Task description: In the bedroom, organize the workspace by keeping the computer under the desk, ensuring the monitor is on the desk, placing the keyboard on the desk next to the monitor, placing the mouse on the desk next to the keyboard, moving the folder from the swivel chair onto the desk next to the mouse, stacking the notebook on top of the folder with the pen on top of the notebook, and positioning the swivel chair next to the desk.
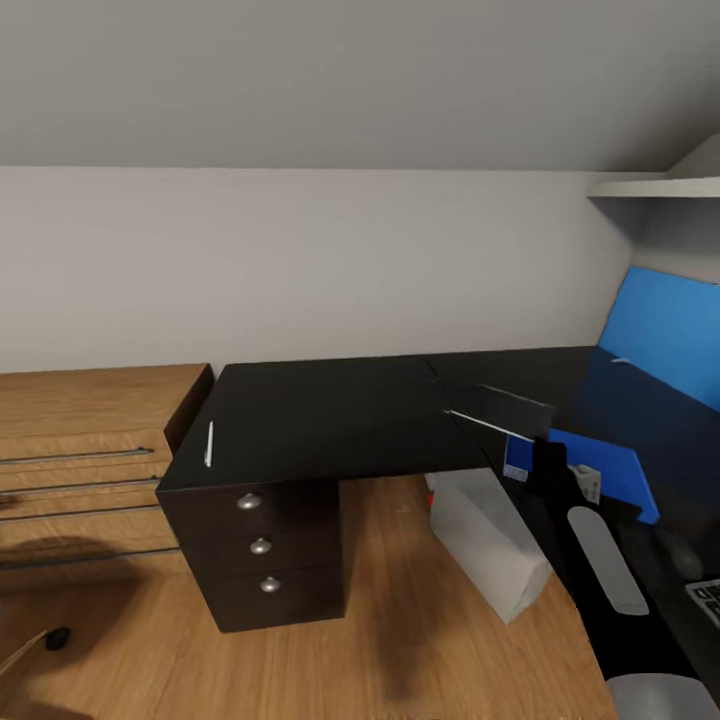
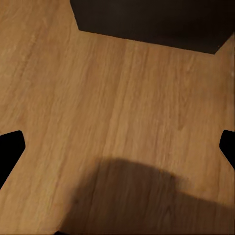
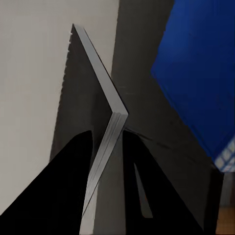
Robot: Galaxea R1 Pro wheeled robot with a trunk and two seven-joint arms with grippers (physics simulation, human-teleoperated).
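My right claw (image 3: pixel 110 161) is clamped on the dark notebook (image 1: pixel 498 412), holding it above the black desk (image 1: pixel 330 415) beside the blue folder (image 1: pixel 600 465). My left claw (image 2: pixel 117 147) is spread apart over the wood floor (image 2: pixel 122 98). A pen (image 1: pixel 209 444) lies near the desk's left edge.

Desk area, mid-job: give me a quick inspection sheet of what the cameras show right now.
Surface: black desk with three drawer knobs; most of its near top is bare.
Job's things: pen lies on the desk's left end; blue folder lies flat on the desk; notebook is pinched by the right gripper above the desk, near the folder; monitor shows a blue screen at the right; the white computer stands on the floor under the desk; keyboard corner at the right edge.
Clutter: nothing seen.
Grippers: right shut on the notebook; left gripper open over bare wood floor.
Cables: nothing seen.
Surroundings: wooden dresser, white wall, wall shelf.
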